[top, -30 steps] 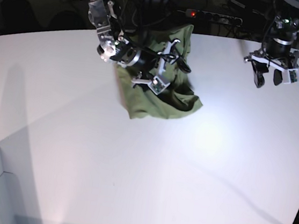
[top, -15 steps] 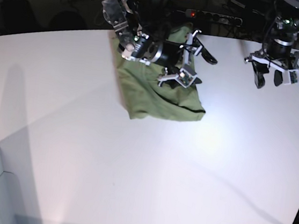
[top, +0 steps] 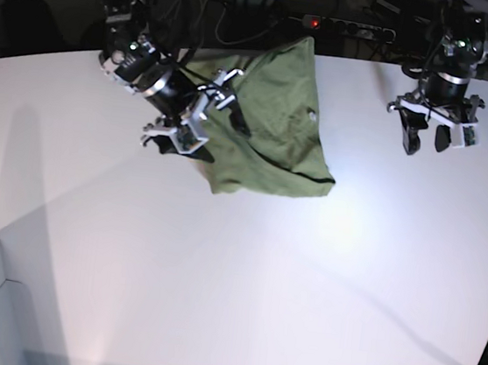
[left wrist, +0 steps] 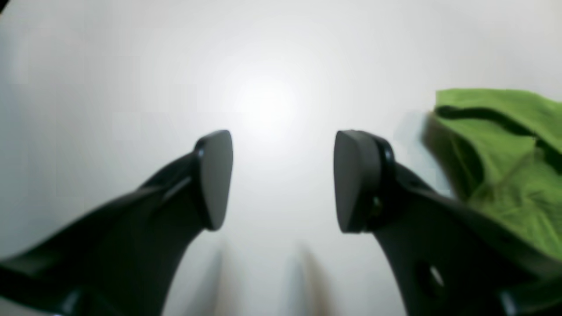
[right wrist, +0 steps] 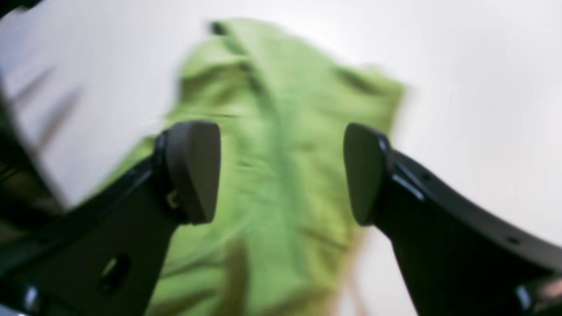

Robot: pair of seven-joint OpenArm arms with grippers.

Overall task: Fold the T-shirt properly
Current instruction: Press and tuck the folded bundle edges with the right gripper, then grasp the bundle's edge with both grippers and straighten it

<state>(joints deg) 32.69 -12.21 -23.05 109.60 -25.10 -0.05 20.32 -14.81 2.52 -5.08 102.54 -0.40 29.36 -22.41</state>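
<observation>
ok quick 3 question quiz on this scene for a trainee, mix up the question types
1. True or false: the right gripper is clamped on the shirt.
2. Which gripper has only bare table between its jaws? A) left gripper B) right gripper C) both
3. Fill in: in the base view the shirt lies bunched near the table's ____ edge, close to the robot's base.

Key
1. False. Its jaws stand apart with the shirt seen beyond the gap, nothing pinched.
2. A. The left wrist view shows white table in the gap and the shirt off to one side.
3. Far (top of the picture).
</observation>
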